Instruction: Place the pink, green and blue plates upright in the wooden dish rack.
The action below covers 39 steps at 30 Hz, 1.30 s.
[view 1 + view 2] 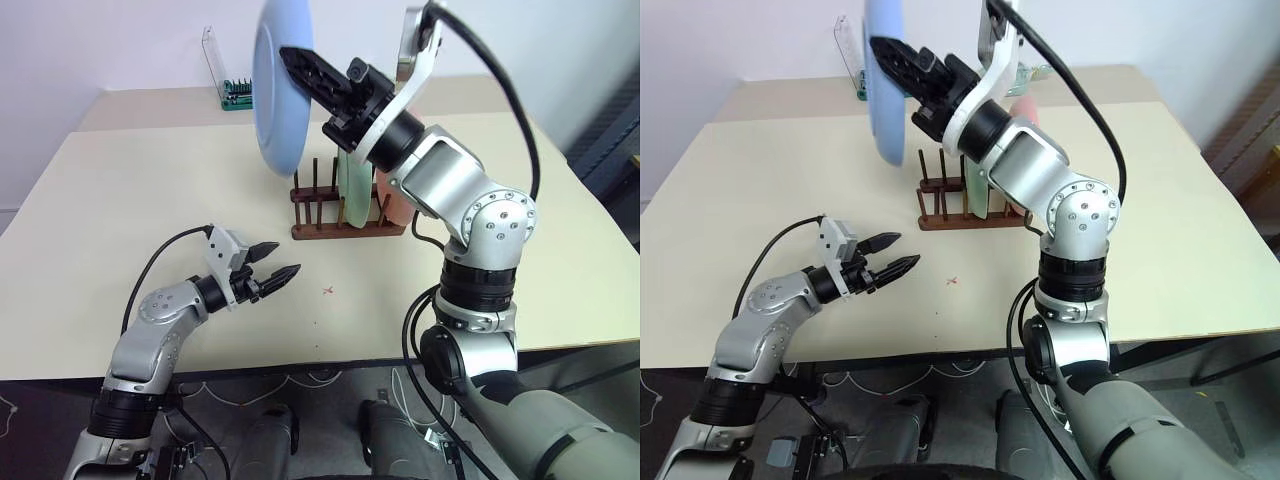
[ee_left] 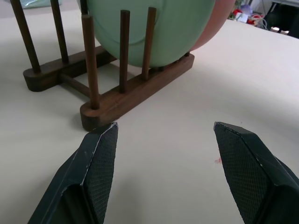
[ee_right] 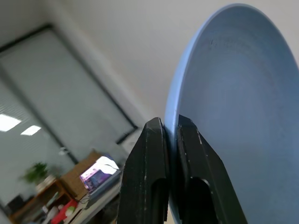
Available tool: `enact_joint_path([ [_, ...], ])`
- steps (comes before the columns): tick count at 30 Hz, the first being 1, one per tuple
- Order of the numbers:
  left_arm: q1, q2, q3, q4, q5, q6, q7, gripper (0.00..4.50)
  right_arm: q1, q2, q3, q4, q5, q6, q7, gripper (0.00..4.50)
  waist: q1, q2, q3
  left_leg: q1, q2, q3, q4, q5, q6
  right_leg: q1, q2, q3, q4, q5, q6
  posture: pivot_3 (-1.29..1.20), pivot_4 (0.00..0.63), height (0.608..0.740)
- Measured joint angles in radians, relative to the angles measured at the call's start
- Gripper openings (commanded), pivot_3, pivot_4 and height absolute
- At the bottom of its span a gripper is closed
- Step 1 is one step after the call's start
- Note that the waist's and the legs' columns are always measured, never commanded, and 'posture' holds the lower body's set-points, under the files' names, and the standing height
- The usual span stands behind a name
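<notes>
Gripping blue plate (image 1: 276, 85), right hand (image 3: 171, 128)

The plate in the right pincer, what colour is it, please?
Light blue plate, clearest in the left eye view.

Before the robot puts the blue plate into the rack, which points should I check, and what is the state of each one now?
1. Grip: right gripper is shut on the rim of the blue plate: ok.
2. Plate attitude: it is held on edge, high above the wooden dish rack: ok.
3. Free slots: empty pegs stand at the rack's end nearest the left gripper, beside the green plate: ok.
4. Other plates: green plate and pink plate stand upright in the rack: ok.
5. Left gripper: open, holding nothing, low over the table and apart from the rack: ok.
6. Plate lined up with a free slot: cannot tell.
</notes>
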Motion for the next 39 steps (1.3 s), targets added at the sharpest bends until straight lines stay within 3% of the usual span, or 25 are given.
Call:
enact_joint_path([
  [16,-0.022,0.0,0.0,-0.067,-0.019,0.079,0.037,3.36,-0.002,-0.017,-0.006,0.168,-0.095,0.036,-0.091,0.04,-0.013,0.0,0.0,0.0,0.001,0.0,-0.001,0.0,0.0,-0.001,0.001,0.0,0.0,0.0,0.0,0.0,0.15,0.74],
  [17,-0.022,0.0,0.0,-0.071,-0.019,0.086,0.038,3.36,-0.003,-0.017,-0.007,0.177,-0.097,0.04,-0.091,0.56,-0.014,0.0,0.0,0.0,0.001,0.0,-0.001,0.0,0.0,-0.001,0.001,0.0,0.0,0.0,0.0,0.0,0.15,0.74],
  [20,-0.022,-0.001,0.0,-0.076,-0.02,0.095,0.04,3.36,-0.006,-0.018,-0.009,0.194,-0.119,0.04,-0.095,1.51,-0.02,0.0,0.0,0.0,0.001,0.0,-0.001,0.0,0.0,-0.001,0.001,0.0,0.0,0.0,0.0,0.0,0.15,0.74],
  [23,-0.022,-0.001,0.0,-0.089,-0.022,0.098,0.044,3.36,-0.007,-0.019,-0.009,0.194,-0.139,0.041,-0.091,3.06,-0.025,0.0,0.0,0.0,0.001,0.0,-0.001,0.0,0.0,-0.001,0.001,0.0,0.0,0.0,0.0,0.0,0.15,0.74],
  [30,-0.023,-0.008,-0.001,-0.1,-0.023,0.119,0.055,3.36,-0.024,-0.057,0.003,0.156,-0.19,0.042,-0.029,3.06,-0.026,0.001,0.0,0.0,0.001,0.0,-0.001,0.0,0.0,-0.001,0.001,0.0,0.0,0.0,0.0,0.0,0.15,0.74],
  [37,-0.023,-0.009,-0.002,-0.117,-0.033,0.134,0.062,3.36,-0.053,-0.249,0.006,0.011,-0.262,0.033,0.153,3.06,-0.022,0.0,0.0,0.0,0.001,0.0,-0.001,0.0,0.0,0.0,0.001,0.0,-0.001,0.0,0.0,0.0,0.15,0.74],
  [39,-0.023,-0.009,-0.004,-0.118,-0.035,0.136,0.064,3.36,-0.041,-0.315,0.012,-0.031,-0.295,0.023,0.223,2.54,-0.022,0.0,0.0,0.0,0.001,0.0,-0.001,0.0,0.0,0.0,0.001,0.0,-0.001,0.0,0.0,0.0,0.15,0.74],
])
